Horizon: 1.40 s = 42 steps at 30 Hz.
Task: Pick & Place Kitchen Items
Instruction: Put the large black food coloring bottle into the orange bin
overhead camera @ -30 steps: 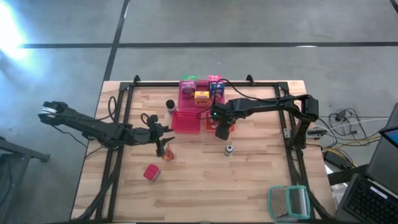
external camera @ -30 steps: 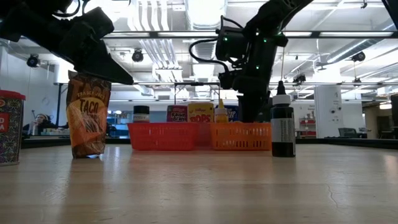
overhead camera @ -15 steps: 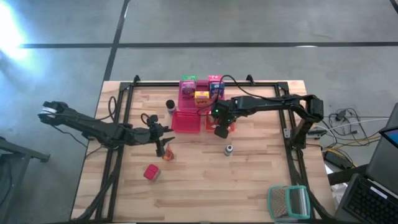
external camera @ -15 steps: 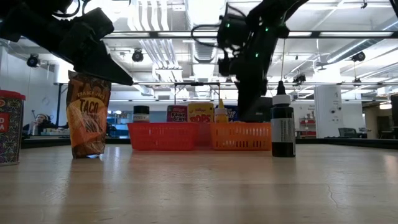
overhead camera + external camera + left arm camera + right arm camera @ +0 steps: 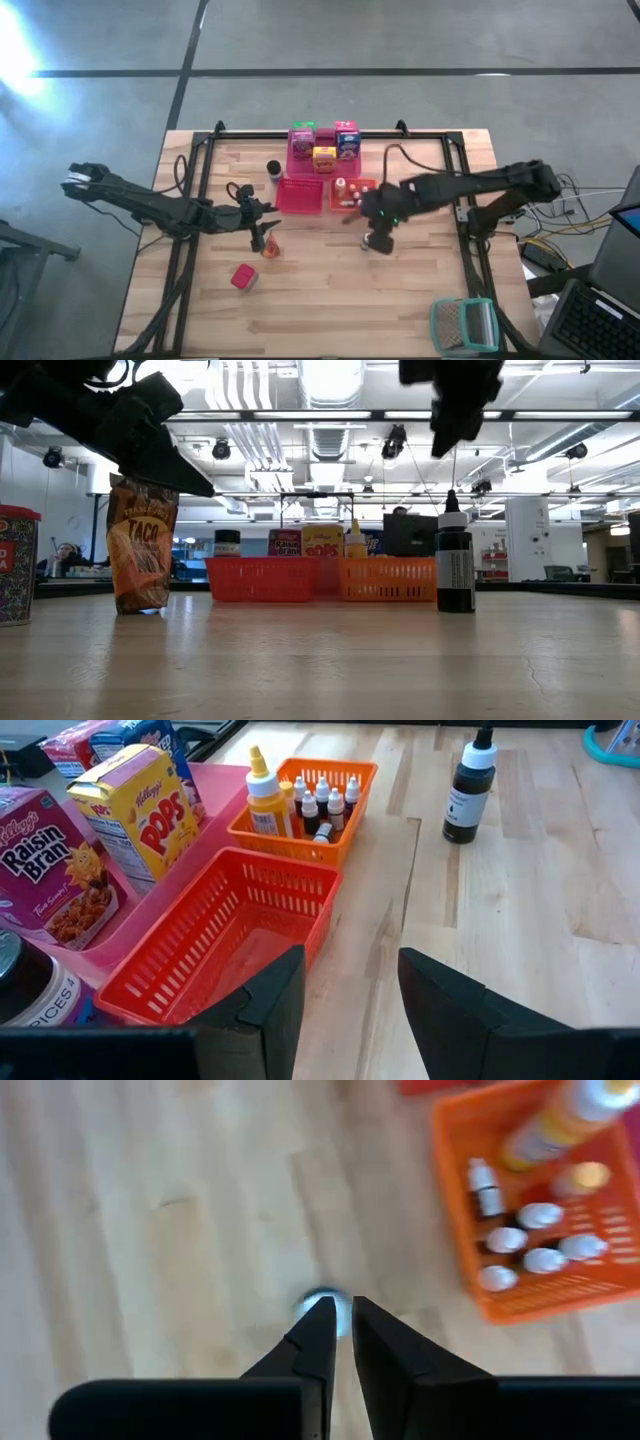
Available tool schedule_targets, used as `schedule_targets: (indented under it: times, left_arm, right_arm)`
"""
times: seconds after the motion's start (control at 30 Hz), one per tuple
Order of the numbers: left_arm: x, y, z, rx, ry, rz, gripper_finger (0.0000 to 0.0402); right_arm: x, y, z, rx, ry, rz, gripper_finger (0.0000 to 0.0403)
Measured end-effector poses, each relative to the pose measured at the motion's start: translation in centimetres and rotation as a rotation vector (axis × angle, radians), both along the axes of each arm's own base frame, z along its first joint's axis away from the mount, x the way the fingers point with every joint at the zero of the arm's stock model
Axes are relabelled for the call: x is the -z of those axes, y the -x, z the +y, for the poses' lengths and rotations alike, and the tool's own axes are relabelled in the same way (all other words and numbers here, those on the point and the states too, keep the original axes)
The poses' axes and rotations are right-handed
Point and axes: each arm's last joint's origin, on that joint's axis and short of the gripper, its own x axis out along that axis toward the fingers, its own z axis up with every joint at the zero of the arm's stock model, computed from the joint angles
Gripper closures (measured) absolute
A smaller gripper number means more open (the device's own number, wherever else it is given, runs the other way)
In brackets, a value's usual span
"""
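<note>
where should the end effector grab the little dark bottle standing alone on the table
Take the dark bottle across its straight-sided body, coming down from above. It stands upright, apart from the orange basket, and its white cap narrows to a thin tip that offers less surface. The right end effector hangs over it, nearly shut, and would need to open first.

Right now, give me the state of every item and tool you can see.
Left tool: open, empty, low over the table.
Right tool: nearly shut, empty, above the dark bottle.
Dark bottle: upright on the table, cap on.
Taco pouch: upright, under the left arm.
Red basket: empty.
Orange basket: holds small bottles, most upright, one on its side.
Pops carton: upright.
Raisin Bran carton: upright.
</note>
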Motion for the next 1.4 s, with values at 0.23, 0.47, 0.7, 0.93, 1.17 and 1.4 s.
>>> schedule_targets:
  times: [0.23,0.47,0.7,0.93,1.17,1.4]
  left_arm:
    - [-0.1,0.0,0.0,0.000,0.002,-0.008,0.0234]
    - [-0.1,0.0,0.0,0.000,0.002,-0.011,0.0234]
    - [-0.1,0.0,0.0,0.000,0.002,-0.011,0.0234]
    - [-0.1,0.0,0.0,0.000,0.002,-0.010,0.0234]
    - [-0.1,0.0,0.0,0.000,0.002,-0.008,0.0234]
    - [-0.1,0.0,0.0,0.000,0.002,-0.008,0.0234]
  right_arm:
    - [-0.2,0.3,3.6,-0.048,-0.004,0.011,0.0341]
    - [-0.1,0.3,3.7,-0.003,0.019,0.009,0.0276]
    - [1.2,-0.5,3.9,0.005,0.029,0.062,0.0235]
    - [3.3,-1.5,3.6,-0.005,0.064,0.146,0.0228]
    - [3.5,-1.5,3.1,0.012,0.090,0.172,0.0231]
    - [3.7,-1.6,3.1,0.016,0.088,0.170,0.0229]
